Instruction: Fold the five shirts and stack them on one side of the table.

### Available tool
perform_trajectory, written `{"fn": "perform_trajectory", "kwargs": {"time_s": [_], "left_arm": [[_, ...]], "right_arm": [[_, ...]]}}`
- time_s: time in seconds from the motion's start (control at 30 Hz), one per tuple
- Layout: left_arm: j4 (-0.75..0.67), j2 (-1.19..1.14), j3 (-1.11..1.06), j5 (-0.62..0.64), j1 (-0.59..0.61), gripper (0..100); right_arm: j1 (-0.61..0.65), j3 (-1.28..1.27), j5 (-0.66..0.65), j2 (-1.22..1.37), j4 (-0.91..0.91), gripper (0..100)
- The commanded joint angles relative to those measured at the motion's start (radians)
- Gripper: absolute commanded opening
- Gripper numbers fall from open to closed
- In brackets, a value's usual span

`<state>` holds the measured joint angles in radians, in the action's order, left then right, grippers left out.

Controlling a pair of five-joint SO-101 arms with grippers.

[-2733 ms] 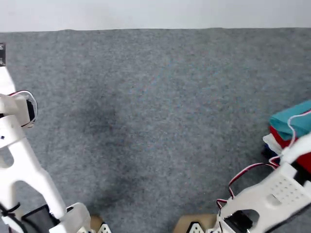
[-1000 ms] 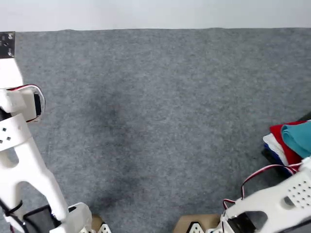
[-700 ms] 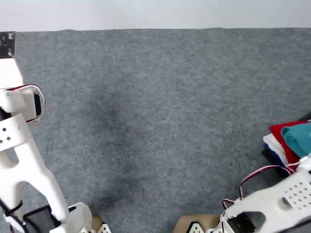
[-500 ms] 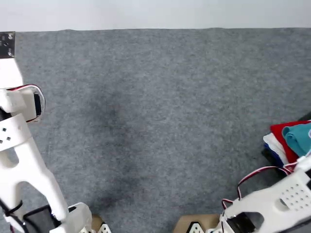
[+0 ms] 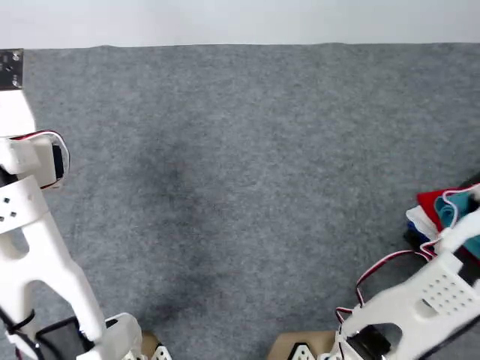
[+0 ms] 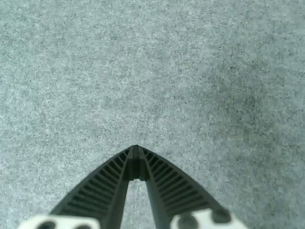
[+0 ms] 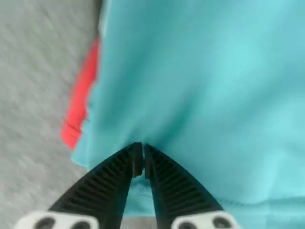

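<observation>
A stack of folded shirts lies at the table's right edge, with a teal shirt (image 5: 448,211) on top of a red shirt (image 5: 428,201), a white shirt (image 5: 417,222) and a dark one. My right arm (image 5: 439,289) leans over the stack's near side. In the right wrist view my right gripper (image 7: 139,146) is shut, its tips against the teal shirt (image 7: 200,71), and the red shirt (image 7: 84,95) peeks out beside it. My left gripper (image 6: 136,149) is shut over bare grey mat. The left arm (image 5: 34,225) stands at the table's left edge.
A grey mat (image 5: 240,165) covers the whole table, and its far edge meets a white wall (image 5: 240,21). Both arm bases sit at the near edge.
The right arm drew back off the stack, then came forward again over the teal shirt. The left arm shifted slightly early on and has stayed still since.
</observation>
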<state>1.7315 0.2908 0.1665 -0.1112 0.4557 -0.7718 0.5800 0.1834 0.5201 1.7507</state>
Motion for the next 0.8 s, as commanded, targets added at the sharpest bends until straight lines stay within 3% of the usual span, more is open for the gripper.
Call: {"fn": "perform_trajectory", "kwargs": {"time_s": [0.0, 0.47, 0.77], "left_arm": [[0.02, 0.034, 0.038, -0.009, -0.003, 0], [0.02, 0.035, 0.038, -0.009, -0.002, 0], [0.02, 0.035, 0.038, -0.009, -0.002, 0]], "right_arm": [[0.025, -0.081, -0.003, -0.042, 0.025, 1.0], [0.094, -0.037, -0.029, -0.426, 0.033, 1.0], [-0.067, -0.235, -0.091, -0.458, 0.027, 1.0]]}}
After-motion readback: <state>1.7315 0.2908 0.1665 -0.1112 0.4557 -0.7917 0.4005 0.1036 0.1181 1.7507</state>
